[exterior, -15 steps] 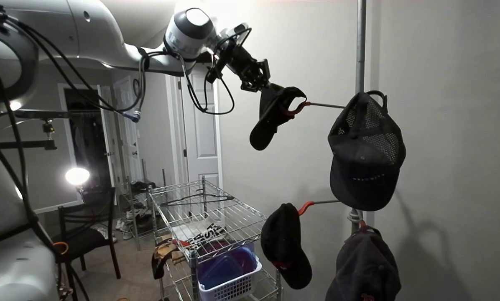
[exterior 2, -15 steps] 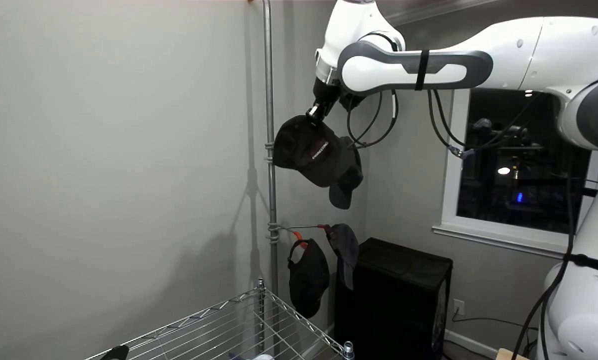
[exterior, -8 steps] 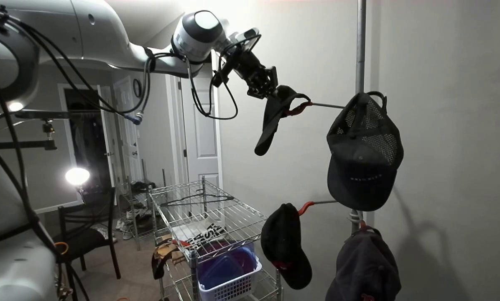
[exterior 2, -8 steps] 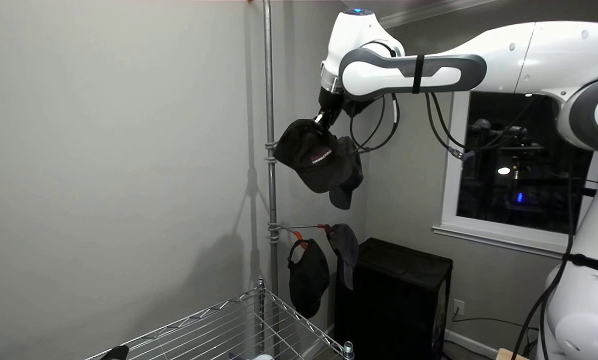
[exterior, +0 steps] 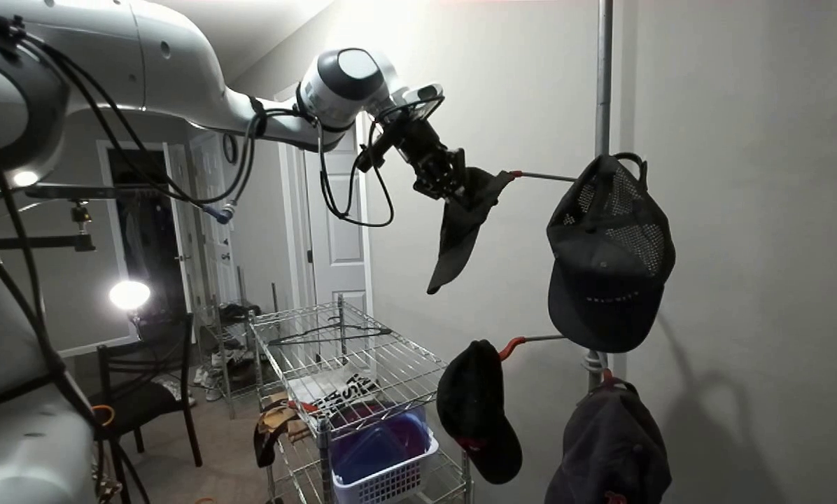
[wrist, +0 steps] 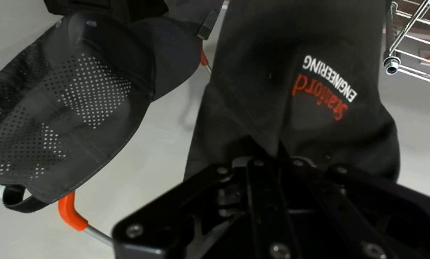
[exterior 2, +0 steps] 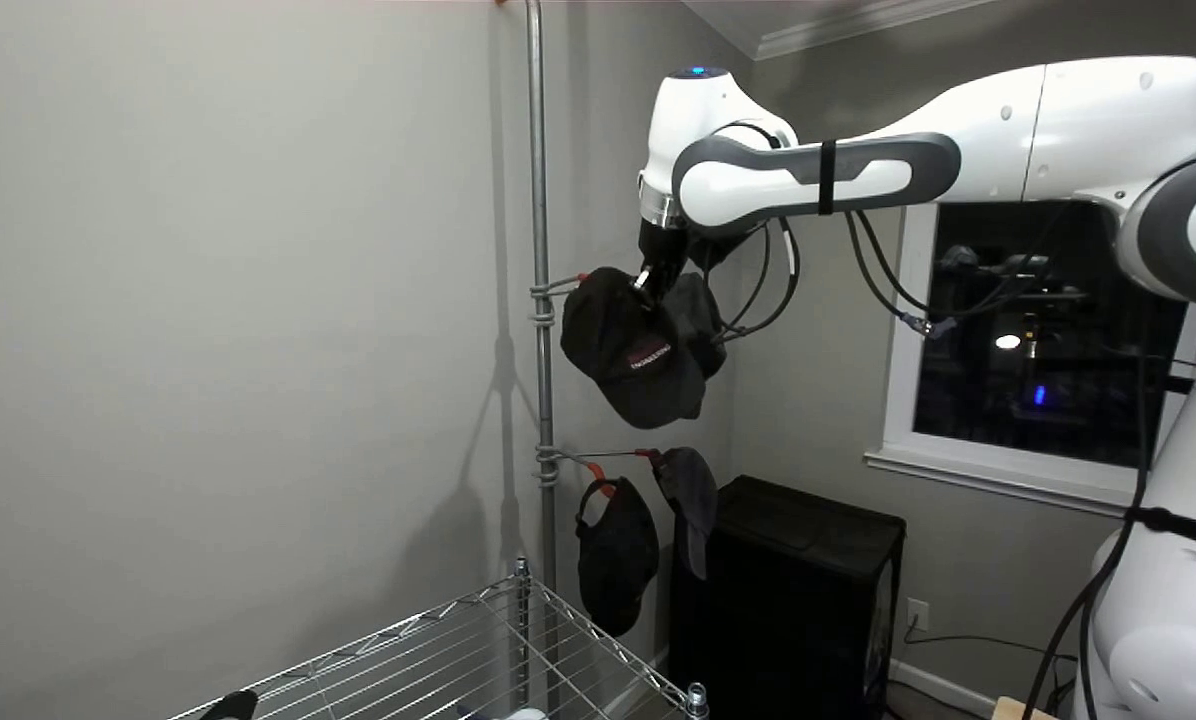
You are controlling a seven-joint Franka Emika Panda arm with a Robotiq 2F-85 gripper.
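Fabric from the crown of the black Stanford Engineering cap [wrist: 319,126] is gathered into a sharp fold between the fingertips of the gripper [wrist: 278,160], whose jaws stand almost together with only that thin pinch in them; a fold likely gives a firmer bite than a smooth crown would. Held so from above, the cap tips bill down, its back edge seeming to meet the red-tipped upper hook [exterior: 515,174]; whether that hook bears any weight cannot be told. Near it the mesh cap [exterior: 611,259] hangs bill down too, probably because its hook reaches in from behind, by the strap. Beneath, the lower black cap [exterior 2: 618,565] dangles by its strap from an orange hook end [exterior 2: 596,472], beside the grey cap [exterior 2: 695,500]. The upright pole [exterior 2: 544,390] carries these hooks, splayed outward, presumably so the caps hang apart. Farther off, the wire shelf [exterior: 325,442] bears a hanger [exterior: 380,332] above the white basket [exterior: 390,481].
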